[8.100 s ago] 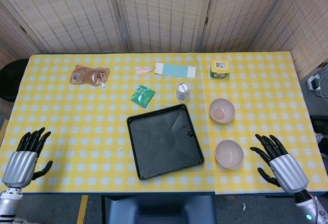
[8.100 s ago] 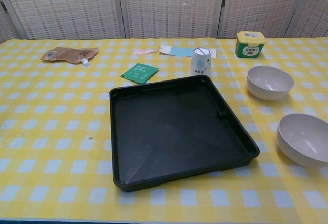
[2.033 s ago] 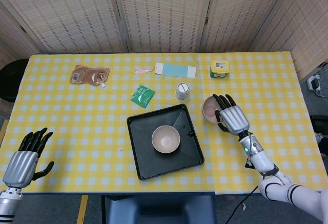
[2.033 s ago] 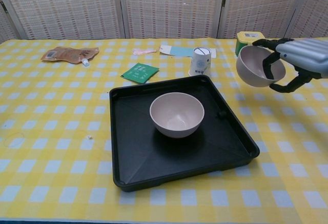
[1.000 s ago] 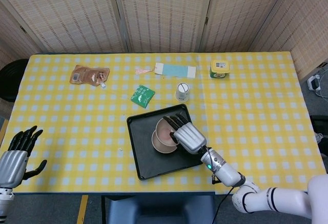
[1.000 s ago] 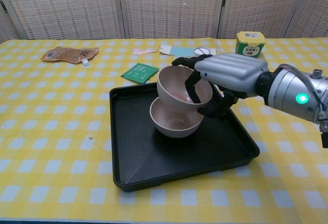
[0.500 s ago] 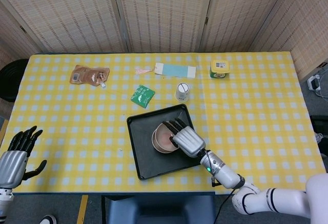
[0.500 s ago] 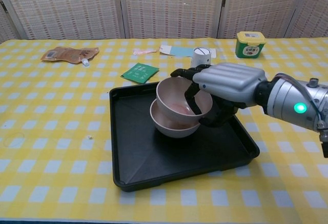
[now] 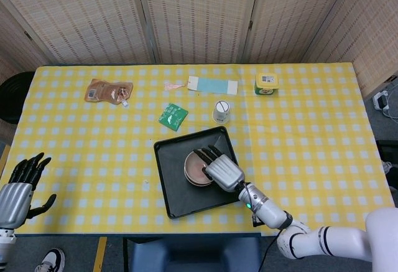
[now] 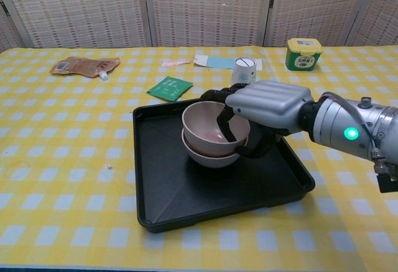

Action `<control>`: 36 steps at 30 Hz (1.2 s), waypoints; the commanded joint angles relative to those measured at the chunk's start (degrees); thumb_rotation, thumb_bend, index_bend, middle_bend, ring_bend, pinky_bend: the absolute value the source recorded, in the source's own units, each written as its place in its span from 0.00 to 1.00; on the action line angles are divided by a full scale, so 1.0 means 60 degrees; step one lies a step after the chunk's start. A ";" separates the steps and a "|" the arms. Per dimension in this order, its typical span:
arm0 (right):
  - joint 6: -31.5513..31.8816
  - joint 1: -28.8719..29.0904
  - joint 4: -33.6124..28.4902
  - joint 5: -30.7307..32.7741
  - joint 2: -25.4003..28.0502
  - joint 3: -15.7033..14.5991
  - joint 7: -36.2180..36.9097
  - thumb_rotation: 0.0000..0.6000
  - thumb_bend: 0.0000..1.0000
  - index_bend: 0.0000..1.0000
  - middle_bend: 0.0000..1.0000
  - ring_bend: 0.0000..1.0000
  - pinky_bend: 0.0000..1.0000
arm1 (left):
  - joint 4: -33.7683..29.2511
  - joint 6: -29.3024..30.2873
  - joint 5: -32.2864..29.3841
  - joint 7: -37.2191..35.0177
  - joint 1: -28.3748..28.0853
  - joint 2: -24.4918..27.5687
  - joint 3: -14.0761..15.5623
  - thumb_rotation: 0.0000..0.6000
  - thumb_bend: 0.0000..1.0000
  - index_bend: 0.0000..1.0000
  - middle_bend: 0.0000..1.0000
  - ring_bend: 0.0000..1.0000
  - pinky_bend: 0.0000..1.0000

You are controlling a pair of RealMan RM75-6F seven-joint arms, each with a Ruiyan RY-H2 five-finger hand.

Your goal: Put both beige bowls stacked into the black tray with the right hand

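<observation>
Bowls are nesting now: the upper bowl [image 10: 213, 124] is sitting inside the lower bowl [image 10: 208, 153], in the tray [image 10: 186, 206] under the right hand [image 10: 264, 113]. That hand is gripping the upper bowl's rim, fingers [image 10: 224, 122] hooking inside. To finish well, I'd say it should be letting go gently and lifting straight up, without dragging the stack. The left hand [image 9: 18, 188] is idling far off, fingers spread.

Right hand [image 10: 264, 111] grips upper bowl [image 10: 211, 126] nested in black tray [image 10: 186, 191].
</observation>
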 commanded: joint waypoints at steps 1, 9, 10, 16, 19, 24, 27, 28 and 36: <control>-0.0024 0.0023 -0.0106 0.0152 0.0101 -0.0050 -0.0156 1.00 0.47 0.50 0.00 0.00 0.00 | 0.0005 -0.0004 0.0000 -0.0005 -0.0001 -0.0001 -0.0001 1.00 0.36 0.00 0.00 0.00 0.00; 0.0224 -0.0076 -0.0624 0.0260 0.0595 -0.0147 -0.0237 1.00 0.47 0.38 0.00 0.00 0.00 | 0.0005 0.0009 0.0003 0.0020 0.0007 0.0001 -0.0006 1.00 0.36 0.00 0.00 0.00 0.00; 0.0366 -0.0169 -0.0760 0.0134 0.0745 -0.0184 -0.0123 1.00 0.47 0.37 0.00 0.00 0.00 | 0.0012 0.0014 0.0002 0.0015 0.0011 0.0005 -0.0007 1.00 0.36 0.00 0.00 0.00 0.00; 0.1897 -0.1231 -0.1665 -0.1231 0.1897 -0.0612 0.1261 1.00 0.47 0.21 0.00 0.00 0.00 | 0.0036 -0.0060 -0.0014 0.0071 -0.0016 -0.0019 -0.0001 1.00 0.36 0.00 0.00 0.00 0.00; 0.3153 -0.2146 -0.1760 -0.2121 0.2522 -0.1061 0.2415 1.00 0.47 0.11 0.00 0.00 0.00 | 0.0029 -0.0127 -0.0016 0.0221 -0.0040 -0.0064 0.0018 1.00 0.36 0.00 0.00 0.00 0.00; 0.5222 -0.3779 -0.1081 -0.3067 0.3286 -0.1863 0.3784 1.00 0.47 0.00 0.00 0.00 0.00 | -0.0002 -0.0240 -0.0041 0.0536 -0.0081 -0.0170 0.0040 1.00 0.36 0.00 0.00 0.00 0.00; 0.6252 -0.4812 -0.0039 -0.3155 0.3299 -0.2203 0.4366 1.00 0.47 0.00 0.00 0.00 0.00 | 0.0002 -0.0269 0.0010 0.0791 -0.0105 -0.0272 0.0067 1.00 0.36 0.00 0.00 0.00 0.00; 0.6438 -0.5059 0.0258 -0.3093 0.3258 -0.2251 0.4564 1.00 0.47 0.00 0.00 0.00 0.00 | 0.0005 -0.0266 0.0026 0.0848 -0.0108 -0.0302 0.0073 1.00 0.36 0.00 0.00 0.00 0.00; 0.7290 -0.6019 0.1036 -0.3117 0.3506 -0.2101 0.5633 1.00 0.47 0.00 0.00 0.00 0.00 | -0.0010 -0.0282 0.0027 0.1408 -0.0105 -0.0556 0.0110 1.00 0.36 0.00 0.00 0.00 0.00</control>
